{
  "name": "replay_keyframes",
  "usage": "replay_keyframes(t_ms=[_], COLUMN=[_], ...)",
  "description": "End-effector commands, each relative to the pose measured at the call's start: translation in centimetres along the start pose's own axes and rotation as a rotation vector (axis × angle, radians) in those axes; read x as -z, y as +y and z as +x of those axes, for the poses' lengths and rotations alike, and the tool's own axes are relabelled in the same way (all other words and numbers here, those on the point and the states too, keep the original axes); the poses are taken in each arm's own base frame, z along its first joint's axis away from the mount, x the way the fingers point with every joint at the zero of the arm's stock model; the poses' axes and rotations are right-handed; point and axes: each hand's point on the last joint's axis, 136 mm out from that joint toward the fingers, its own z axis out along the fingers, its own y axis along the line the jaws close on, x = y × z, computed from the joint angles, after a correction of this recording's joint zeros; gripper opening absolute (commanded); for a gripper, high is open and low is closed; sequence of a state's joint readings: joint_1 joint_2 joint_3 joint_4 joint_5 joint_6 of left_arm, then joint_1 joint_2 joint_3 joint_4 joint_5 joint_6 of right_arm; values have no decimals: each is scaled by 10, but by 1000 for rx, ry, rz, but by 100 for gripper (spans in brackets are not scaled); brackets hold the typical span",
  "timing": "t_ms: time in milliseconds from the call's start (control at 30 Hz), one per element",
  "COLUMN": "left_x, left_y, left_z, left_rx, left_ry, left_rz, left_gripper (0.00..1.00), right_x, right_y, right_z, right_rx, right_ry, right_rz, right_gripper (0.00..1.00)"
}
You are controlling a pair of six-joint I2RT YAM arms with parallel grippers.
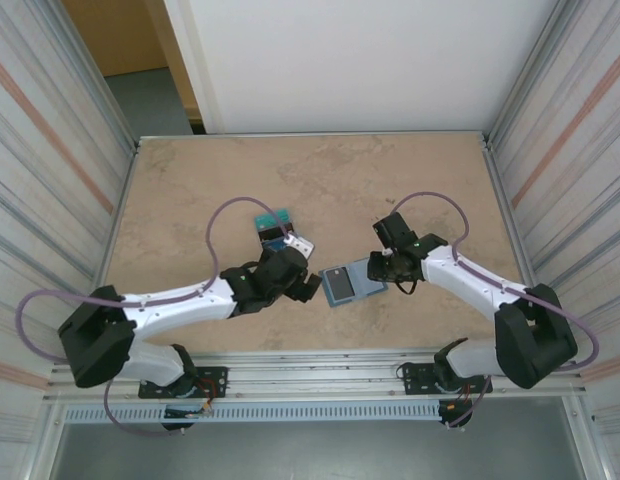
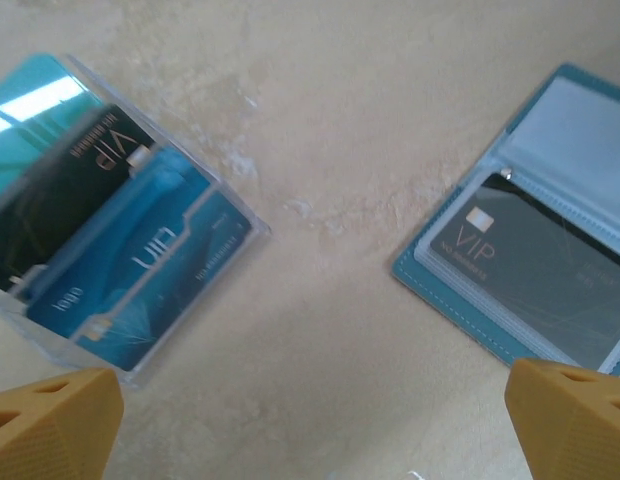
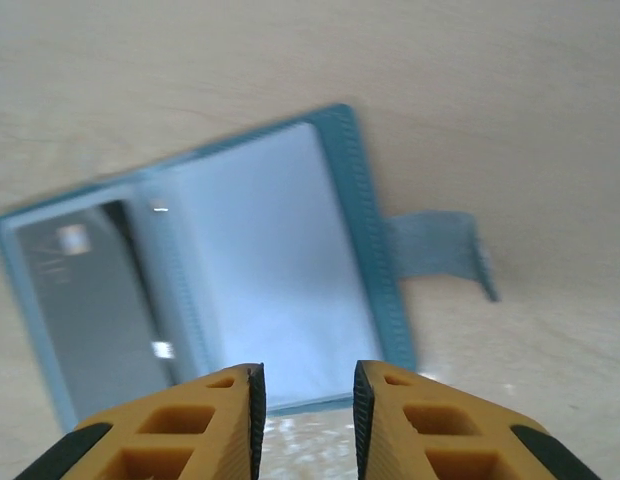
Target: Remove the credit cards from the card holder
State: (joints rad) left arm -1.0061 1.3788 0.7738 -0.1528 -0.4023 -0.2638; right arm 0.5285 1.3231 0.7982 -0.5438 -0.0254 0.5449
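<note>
One open card holder [image 1: 348, 283], long axis left-right, tab [image 3: 440, 250] pointing toward right gripper [image 3: 306, 375], narrowly parted, empty; left gripper [image 2: 312, 395] spread wide near credit cards [image 2: 120, 260].

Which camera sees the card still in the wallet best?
Left wrist: the card is close, its VIP lettering readable. Right wrist shows it blurred at the left; top external shows it as a small dark patch.

Teal-blue card holder [image 3: 280, 250]; credit cards [image 2: 140, 270] teal, black and blue.
</note>
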Motion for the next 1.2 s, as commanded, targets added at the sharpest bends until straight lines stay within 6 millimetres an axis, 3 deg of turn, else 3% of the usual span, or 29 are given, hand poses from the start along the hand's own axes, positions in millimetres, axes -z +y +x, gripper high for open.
replay_keyframes(t_ms=[0,233,467,1167], left_x=[-7,-33,-52,-72], left_y=[-6,-23,-32,-31], left_z=[-10,3,12,32], left_rx=[63,20,-7,-64], left_ry=[-22,43,98,204], left_rz=[-10,24,26,-32], left_gripper=[99,99,99,99], right_x=[5,-11,-30,-56], right_y=[27,46,48,43], right_z=[1,7,13,31], right_rx=[18,10,-6,-40], right_ry=[18,96,151,241], right_rz=[-157,-273,-301,-310], right_gripper=[28,25,23,20])
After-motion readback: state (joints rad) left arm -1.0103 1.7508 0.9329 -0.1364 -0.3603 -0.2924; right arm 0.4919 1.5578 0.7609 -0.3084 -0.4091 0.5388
